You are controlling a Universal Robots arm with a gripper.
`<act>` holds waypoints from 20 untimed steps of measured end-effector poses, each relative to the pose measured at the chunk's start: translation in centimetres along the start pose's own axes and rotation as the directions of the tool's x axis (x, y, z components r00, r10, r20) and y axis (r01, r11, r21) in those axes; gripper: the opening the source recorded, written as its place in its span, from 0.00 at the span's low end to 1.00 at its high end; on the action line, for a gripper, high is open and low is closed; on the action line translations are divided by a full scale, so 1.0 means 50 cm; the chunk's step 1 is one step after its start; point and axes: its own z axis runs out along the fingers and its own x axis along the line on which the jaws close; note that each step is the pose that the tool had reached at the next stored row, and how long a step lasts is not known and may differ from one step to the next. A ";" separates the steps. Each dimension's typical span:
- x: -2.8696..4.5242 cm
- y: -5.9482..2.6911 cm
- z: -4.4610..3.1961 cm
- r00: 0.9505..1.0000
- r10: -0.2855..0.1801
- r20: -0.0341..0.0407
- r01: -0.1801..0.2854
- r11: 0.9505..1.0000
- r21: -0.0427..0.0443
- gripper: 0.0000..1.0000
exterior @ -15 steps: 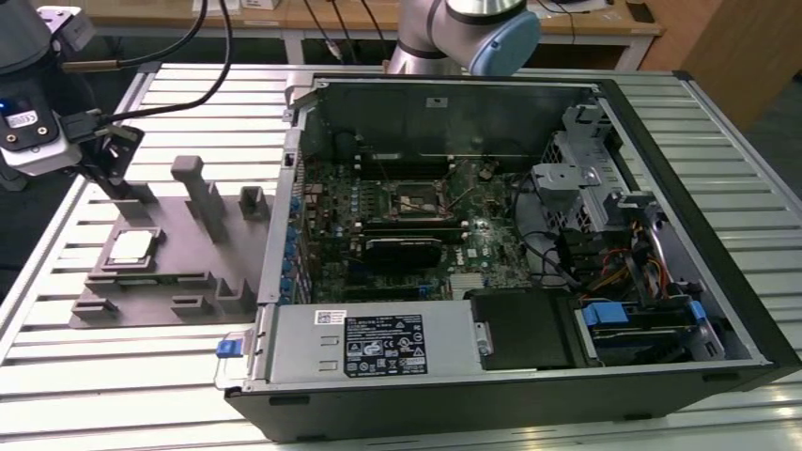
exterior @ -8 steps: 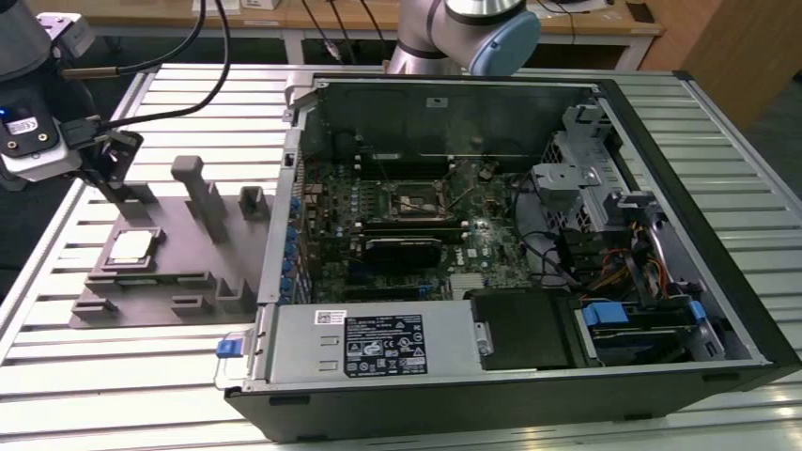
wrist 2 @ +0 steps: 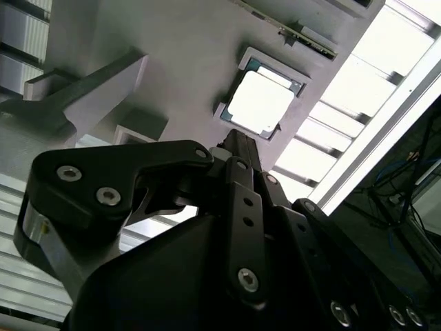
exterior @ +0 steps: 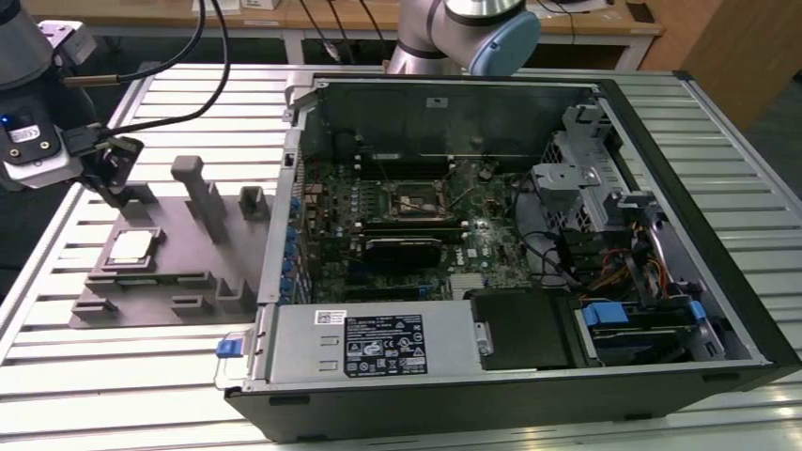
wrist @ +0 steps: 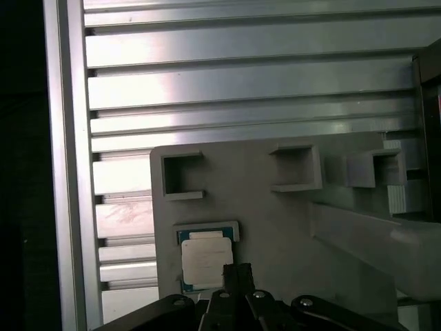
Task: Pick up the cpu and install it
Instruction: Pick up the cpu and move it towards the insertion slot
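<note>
Hand (exterior: 115,188) above grey fixture plate (exterior: 138,293) at exterior view's left; fingers together, clamped on nothing; cpu (exterior: 131,247) flat in plate recess, untouched; in second wrist view fingertips (wrist 2: 233,141) just beside chip edge, apart from it; computer case (exterior: 501,395) well apart, to exterior view's right. Risk: closed tips lowered onto metal top could scratch or press chip; off-centre grip on thin rim could tilt or drop it.

Noted arm (exterior: 467,28) at the exterior view's top centre, with its far end at that view's left. Found wrist (exterior: 28,103) held roughly upright there. Found gripper (exterior: 111,180) below it, pointing down, holding nothing. Checked fingertips (wrist: 238,272) in both wrist views: drawn together, no gap seen, linkage plates (wrist 2: 117,179) spread alongside.
</note>
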 end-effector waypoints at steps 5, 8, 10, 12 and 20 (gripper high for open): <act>0.002 -0.005 0.009 1.000 0.000 0.000 0.000 1.000 0.000 0.11; 0.003 -0.009 0.015 1.000 0.000 0.000 0.000 1.000 0.000 0.11; 0.004 -0.012 0.019 1.000 0.000 0.000 0.000 1.000 0.000 0.11; 0.004 -0.015 0.023 1.000 0.000 0.000 0.000 1.000 0.000 0.11; 0.007 -0.026 0.038 1.000 0.000 0.000 0.000 1.000 0.000 0.11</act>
